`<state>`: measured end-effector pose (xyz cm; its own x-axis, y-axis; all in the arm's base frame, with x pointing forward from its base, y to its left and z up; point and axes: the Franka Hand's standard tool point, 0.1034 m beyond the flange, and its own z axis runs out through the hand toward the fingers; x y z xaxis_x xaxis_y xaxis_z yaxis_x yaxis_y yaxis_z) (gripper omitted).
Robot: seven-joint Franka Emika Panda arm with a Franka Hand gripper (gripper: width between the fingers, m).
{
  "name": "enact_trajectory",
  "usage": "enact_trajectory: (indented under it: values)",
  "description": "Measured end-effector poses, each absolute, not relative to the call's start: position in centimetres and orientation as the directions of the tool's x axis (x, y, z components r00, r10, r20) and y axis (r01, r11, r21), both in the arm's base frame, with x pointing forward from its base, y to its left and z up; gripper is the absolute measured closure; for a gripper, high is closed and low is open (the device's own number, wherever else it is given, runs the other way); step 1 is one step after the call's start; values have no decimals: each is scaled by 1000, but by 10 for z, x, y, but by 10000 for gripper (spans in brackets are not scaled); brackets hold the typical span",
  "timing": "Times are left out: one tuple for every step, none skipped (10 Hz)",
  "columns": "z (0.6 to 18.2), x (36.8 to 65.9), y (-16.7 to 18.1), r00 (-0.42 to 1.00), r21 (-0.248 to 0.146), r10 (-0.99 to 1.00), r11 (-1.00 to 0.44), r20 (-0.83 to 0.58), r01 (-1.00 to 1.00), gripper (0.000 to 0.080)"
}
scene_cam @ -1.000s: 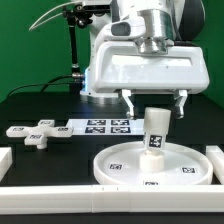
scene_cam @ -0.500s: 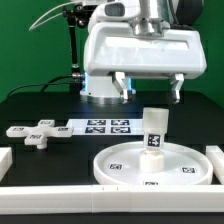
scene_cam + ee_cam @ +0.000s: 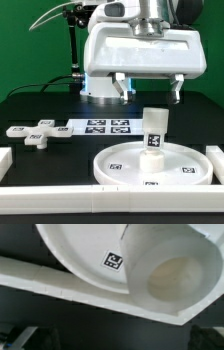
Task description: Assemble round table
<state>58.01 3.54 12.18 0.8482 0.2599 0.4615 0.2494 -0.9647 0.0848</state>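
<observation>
The large rimmed round disc (image 3: 112,170) lies at the front of the table. The short cylinder leg (image 3: 153,130) stands upright on its centre, a tag on its side. The cross-shaped foot (image 3: 35,133) lies flat at the exterior view's left. My gripper (image 3: 150,90) hangs open and empty above the leg, its fingers apart and clear of the leg's top. In the wrist view I look down on the leg's round top (image 3: 175,277), the disc (image 3: 80,249) with a tag, and my gripper (image 3: 120,339) with dim fingertips.
The marker board (image 3: 105,126) lies flat behind the disc. Straight white border bars run along the front (image 3: 60,200) and stand at the exterior view's right (image 3: 215,155) and left (image 3: 4,155). A border bar (image 3: 60,277) also shows in the wrist view.
From one second ago the gripper has risen from around the leg's top to well above it, fingers open. It has held still for the last half second.
</observation>
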Motion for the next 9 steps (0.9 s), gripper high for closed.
enact_trajectory:
  values:
    - [122, 582, 33, 849, 86, 257, -966, 462, 245, 150]
    - [118, 577, 39, 878, 55, 242, -969, 414, 241, 150]
    - [117, 575, 50, 911, 19, 238, -969, 336, 246, 150]
    - [117, 576, 54, 926, 3, 243, -967, 289, 253, 150]
    - [114, 574, 56, 936, -9, 242, -967, 256, 253, 150]
    - [110, 566, 59, 956, -38, 238, -968, 174, 248, 150]
    - [111, 565, 61, 962, -55, 241, -967, 127, 250, 150]
    - [112, 566, 61, 962, -56, 242, -967, 125, 250, 150]
    - [111, 565, 61, 962, -57, 242, -967, 123, 250, 150]
